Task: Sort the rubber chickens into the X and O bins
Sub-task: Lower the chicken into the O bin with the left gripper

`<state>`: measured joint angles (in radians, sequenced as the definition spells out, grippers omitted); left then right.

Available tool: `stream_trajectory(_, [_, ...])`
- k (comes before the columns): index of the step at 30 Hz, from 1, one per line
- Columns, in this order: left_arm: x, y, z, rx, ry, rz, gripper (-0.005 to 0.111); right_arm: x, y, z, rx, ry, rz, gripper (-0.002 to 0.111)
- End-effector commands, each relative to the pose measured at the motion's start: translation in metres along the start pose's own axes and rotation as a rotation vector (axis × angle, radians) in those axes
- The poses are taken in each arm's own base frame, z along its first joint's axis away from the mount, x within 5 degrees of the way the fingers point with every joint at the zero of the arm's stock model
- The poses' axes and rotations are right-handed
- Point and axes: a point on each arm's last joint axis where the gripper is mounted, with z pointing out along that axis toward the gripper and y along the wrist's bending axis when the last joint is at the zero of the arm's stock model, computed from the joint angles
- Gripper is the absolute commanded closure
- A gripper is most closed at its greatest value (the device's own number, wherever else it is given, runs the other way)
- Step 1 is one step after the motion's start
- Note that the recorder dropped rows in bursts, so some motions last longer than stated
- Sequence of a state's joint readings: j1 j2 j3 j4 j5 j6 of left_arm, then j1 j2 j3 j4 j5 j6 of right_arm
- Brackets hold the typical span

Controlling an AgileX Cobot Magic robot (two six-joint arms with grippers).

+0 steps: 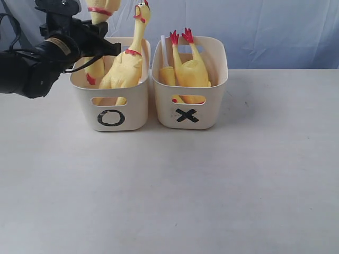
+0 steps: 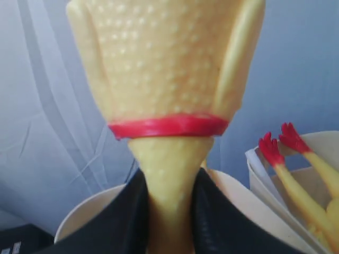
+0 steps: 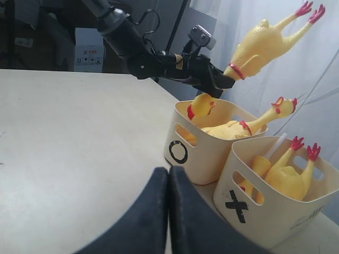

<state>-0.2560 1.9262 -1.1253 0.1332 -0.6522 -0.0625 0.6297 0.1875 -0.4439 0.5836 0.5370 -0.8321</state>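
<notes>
My left gripper (image 1: 107, 47) is shut on the neck of a long rubber chicken (image 1: 99, 9) above the O bin (image 1: 85, 106). Its body points up and its head (image 3: 198, 107) hangs down inside the bin. In the left wrist view both black fingers (image 2: 124, 217) press on the yellow neck below the red band (image 2: 168, 126). A second long chicken (image 1: 126, 67) leans in the O bin with its head sticking up. The X bin (image 1: 214, 103) holds plumper chickens (image 1: 192, 71), red feet up. My right gripper (image 3: 168, 177) is shut and empty, high over the table before the bins.
The two bins stand side by side at the back of a pale tabletop (image 1: 169, 190), in front of a blue-grey curtain (image 1: 265, 26). The left arm (image 1: 32, 66) reaches in from the left. Boxes and stands (image 3: 87, 50) lie beyond the table.
</notes>
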Motion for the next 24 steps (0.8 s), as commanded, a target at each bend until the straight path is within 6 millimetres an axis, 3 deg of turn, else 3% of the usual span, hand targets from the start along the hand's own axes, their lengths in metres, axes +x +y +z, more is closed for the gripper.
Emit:
stream_trajectory(1, [0.002,0.005,0.005,-0.015,0.040,-0.012,0.107,0.001,0.000,0.000,0.001,-0.002,0.004,0.108])
stream_trajectory(6, [0.023,0.006,0.004,-0.028,0.243,-0.013,0.107,0.001,0.000,0.000,0.000,-0.001,0.004,0.108])
stream_trajectory(13, [0.033,0.007,0.001,-0.044,0.355,-0.031,0.107,0.001,0.000,0.000,0.000,-0.001,0.004,0.108])
stream_trajectory(24, [0.037,0.007,-0.001,-0.046,0.403,-0.032,0.107,0.001,0.000,0.000,0.000,-0.001,0.004,0.108])
